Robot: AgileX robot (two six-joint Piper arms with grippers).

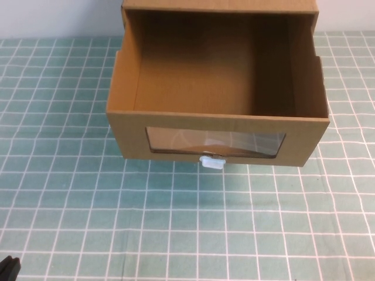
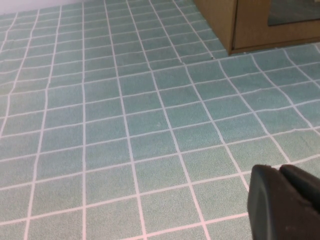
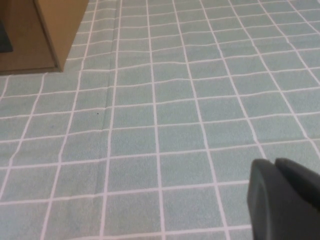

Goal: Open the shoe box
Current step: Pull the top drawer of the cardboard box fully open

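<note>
shoe box (image 1: 217,120) open, well apart ahead; left pincer (image 2: 278,170), right pincer (image 3: 274,163) low over cloth (image 2: 125,125), seemingly clenched

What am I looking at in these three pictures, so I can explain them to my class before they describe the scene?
This is a two-armed robot at a table. One picture looks down from a raised camera. The other two come from a camera on each wrist. On the green checked cloth stands a cardboard shoe box. Its drawer is pulled out, with a clear window and a white tab in front. The left pincer and right pincer hang low over the cloth, away from the box, both shut and holding nothing.
</note>
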